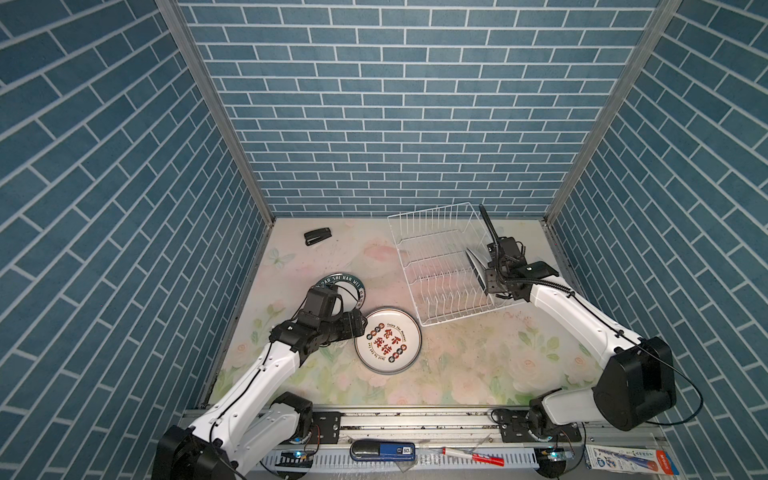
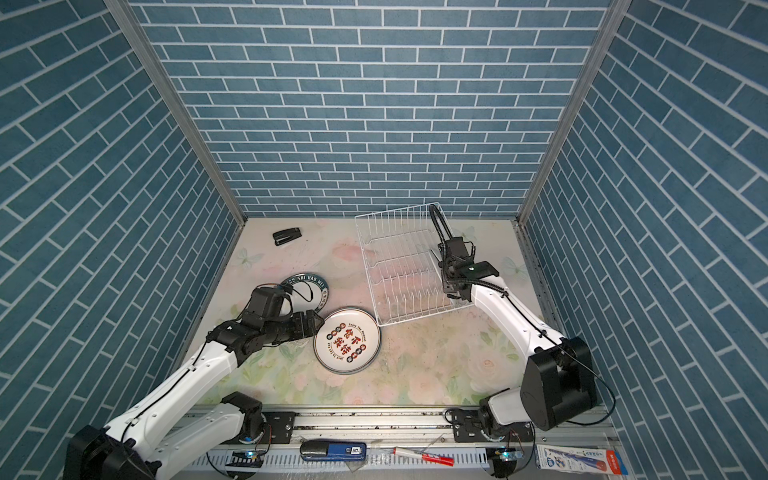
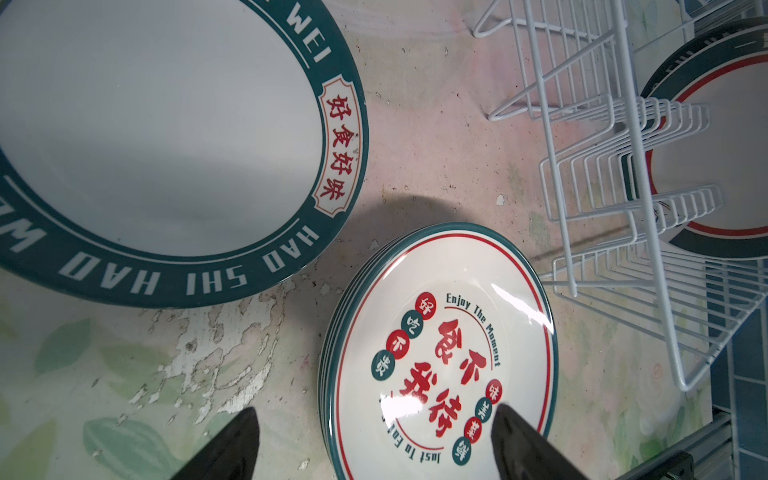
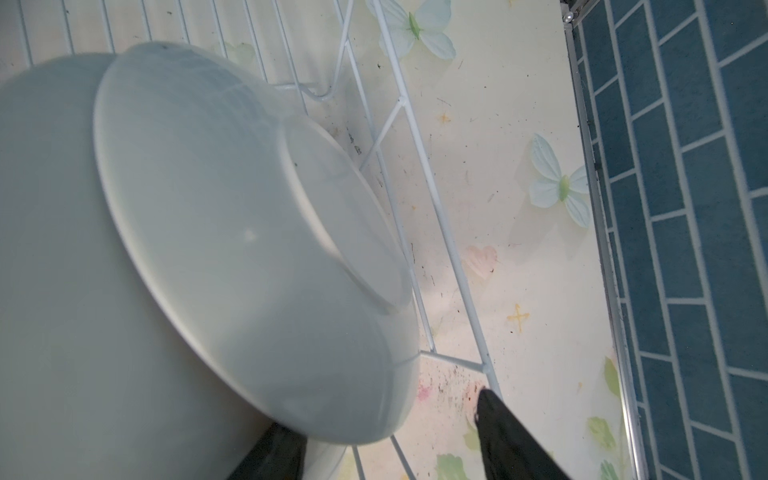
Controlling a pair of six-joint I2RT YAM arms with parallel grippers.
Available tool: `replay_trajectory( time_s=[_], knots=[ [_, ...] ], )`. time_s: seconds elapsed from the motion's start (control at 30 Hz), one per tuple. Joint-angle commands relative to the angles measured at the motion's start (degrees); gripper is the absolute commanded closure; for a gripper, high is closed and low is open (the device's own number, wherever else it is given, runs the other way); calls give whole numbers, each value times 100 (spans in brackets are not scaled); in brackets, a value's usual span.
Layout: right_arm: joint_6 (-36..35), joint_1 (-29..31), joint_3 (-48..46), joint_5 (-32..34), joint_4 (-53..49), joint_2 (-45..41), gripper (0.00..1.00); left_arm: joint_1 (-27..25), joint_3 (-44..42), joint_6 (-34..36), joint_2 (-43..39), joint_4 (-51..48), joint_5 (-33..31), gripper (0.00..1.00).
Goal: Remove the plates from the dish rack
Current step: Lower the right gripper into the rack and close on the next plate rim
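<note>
Worktop (image 1: 457, 374): pale floral print, pinks + greens, a few butterflies, print flaked off in patches. Four things sit on it. Black stapler (image 1: 318, 236) far back L, well apart from the rest. White wire dish rack (image 1: 434, 266) back R, set at an angle. Stack of plates (image 1: 388, 340) w/ red characters lies flat mid-front, right by the rack's near corner. Green-rimmed plate (image 1: 343, 278) flat just behind-left of the stack, close, not touching.
</note>
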Motion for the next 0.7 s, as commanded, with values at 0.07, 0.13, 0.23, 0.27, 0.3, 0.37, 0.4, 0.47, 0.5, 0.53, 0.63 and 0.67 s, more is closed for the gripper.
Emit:
replay_trajectory(
  time_s=[0.07, 0.13, 0.23, 0.27, 0.3, 0.37, 0.4, 0.47, 0.5, 0.53, 0.63, 0.67],
  knots=[
    [49, -52, 64, 38, 349, 308, 39, -26, -74, 53, -55, 37, 35, 11],
    [11, -52, 130, 16, 416, 423, 41, -32, -102, 51, -99, 37, 27, 11],
    [-83, -61, 160, -106, 597, 551, 44, -28, -107, 50, -133, 30, 26, 11],
    [-125, -61, 174, -174, 649, 589, 45, -24, -118, 51, -139, 29, 22, 11],
    [-151, -61, 186, -218, 692, 618, 46, -31, -116, 50, -142, 36, 27, 11],
    [-187, -61, 179, -273, 797, 653, 49, -28, -115, 51, -131, 28, 26, 11],
    [-221, -61, 149, -313, 871, 663, 52, -30, -123, 50, -138, 30, 24, 11],
    [-256, -61, 104, -325, 974, 655, 57, -25, -131, 42, -129, 34, 35, 11],
    [-268, -61, 90, -326, 1004, 655, 58, -30, -132, 43, -123, 30, 35, 11],
    [-266, -61, 74, -302, 1023, 648, 60, -28, -125, 44, -113, 37, 35, 11],
    [-315, -65, -12, -277, 1163, 611, 67, -25, -129, 47, -117, 42, 35, 11],
    [-350, -64, -66, -281, 1234, 594, 70, -30, -130, 42, -104, 37, 31, 11]
  ],
)
